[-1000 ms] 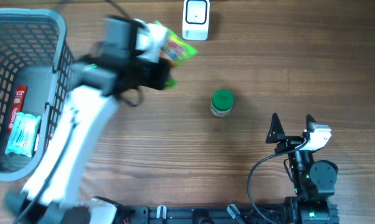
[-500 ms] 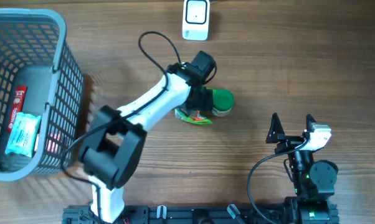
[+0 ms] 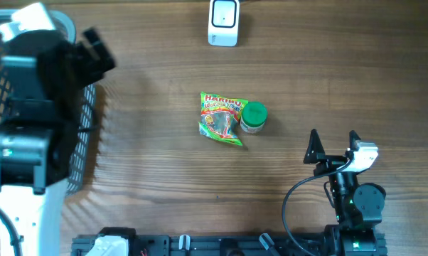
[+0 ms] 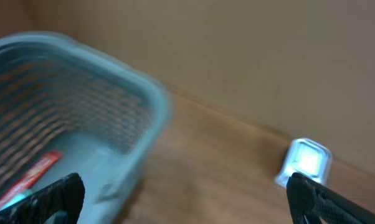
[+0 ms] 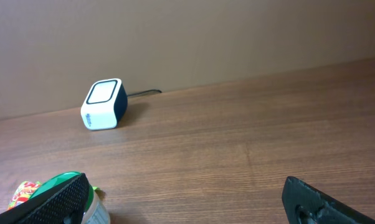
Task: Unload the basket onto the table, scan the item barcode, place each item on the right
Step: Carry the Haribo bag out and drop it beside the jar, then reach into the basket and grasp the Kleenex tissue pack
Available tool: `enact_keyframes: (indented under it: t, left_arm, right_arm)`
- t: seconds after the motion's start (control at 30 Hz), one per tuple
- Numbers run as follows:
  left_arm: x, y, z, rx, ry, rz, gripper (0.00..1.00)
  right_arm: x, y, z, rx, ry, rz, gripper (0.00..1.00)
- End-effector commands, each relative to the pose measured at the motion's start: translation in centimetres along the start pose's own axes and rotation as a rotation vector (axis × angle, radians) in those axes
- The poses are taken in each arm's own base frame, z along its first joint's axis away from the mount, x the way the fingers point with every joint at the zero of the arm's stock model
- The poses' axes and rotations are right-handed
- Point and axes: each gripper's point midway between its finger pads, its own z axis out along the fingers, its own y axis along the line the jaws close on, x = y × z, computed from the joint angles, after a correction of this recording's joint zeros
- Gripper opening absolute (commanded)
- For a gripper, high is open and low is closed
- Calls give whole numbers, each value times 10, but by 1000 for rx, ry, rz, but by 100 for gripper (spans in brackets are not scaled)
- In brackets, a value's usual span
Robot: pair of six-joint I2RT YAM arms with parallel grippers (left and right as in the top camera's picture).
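The item, a Haribo candy bag (image 3: 221, 117), lies flat mid-table against a green-lidded jar (image 3: 254, 117). The white barcode scanner (image 3: 223, 21) stands at the table's far edge. My left gripper (image 3: 99, 48) is raised and blurred over the basket's right rim, far left of the bag. Its wrist view shows the left gripper (image 4: 187, 205) open and empty, with the scanner (image 4: 306, 162) to the right. My right gripper (image 3: 333, 142) rests open at the near right. In the right wrist view the gripper (image 5: 187, 199) holds nothing; the jar (image 5: 66, 186) and the bag (image 5: 22, 193) sit by its left finger, the scanner (image 5: 104, 104) beyond.
A grey mesh basket (image 3: 86, 135) fills the left side, mostly hidden under my left arm. In the left wrist view the basket (image 4: 113, 87) holds a red packet (image 4: 38, 171). A cable (image 3: 292, 199) loops by the right arm's base.
My left gripper opened and let go of the candy bag beside the jar. The arm then swung back left over the basket. The right arm has not moved.
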Motion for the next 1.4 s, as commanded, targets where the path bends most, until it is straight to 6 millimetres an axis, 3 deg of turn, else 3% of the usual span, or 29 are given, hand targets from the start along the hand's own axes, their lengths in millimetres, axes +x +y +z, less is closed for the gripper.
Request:
enact_keyframes:
  t: [0.0, 0.1, 0.2, 0.37, 0.47, 0.63, 0.77, 0.97, 1.13, 1.17, 1.23, 1.37]
  left_arm:
    - [1, 86, 23, -271, 36, -164, 100]
    - [24, 143, 38, -402, 122, -474, 100]
    - [78, 193, 45, -607, 304, -712, 100]
    - [140, 217, 73, -776, 505, -801, 100]
    - [191, 224, 89, -866, 612, -841, 100]
    - [256, 240, 102, -913, 672, -846, 100]
    - [283, 252, 104, -919, 683, -844, 100]
    - [300, 250, 119, -854, 701, -827, 100]
    - [331, 254, 129, -896, 795, -814, 100]
    - [337, 254, 127, -907, 822, -810, 95]
    - [342, 253, 124, -919, 847, -805, 68]
    - [331, 253, 124, -879, 832, -759, 49]
  right_arm:
    - [0, 3, 0, -15, 1, 4, 100]
    - [0, 3, 0, -15, 1, 4, 100]
    - [0, 3, 0, -15, 1, 4, 100]
    - [0, 3, 0, -15, 1, 4, 100]
    - [0, 3, 0, -15, 1, 4, 100]
    - [0, 3, 0, -15, 1, 4, 100]
    - [0, 3, 0, -16, 1, 4, 100]
    - [0, 3, 0, -15, 1, 4, 100]
    - [0, 3, 0, -15, 1, 4, 100]
    - [0, 3, 0, -15, 1, 4, 100]
    - [0, 3, 0, -15, 1, 4, 100]
    - [0, 3, 0, -15, 1, 4, 100]
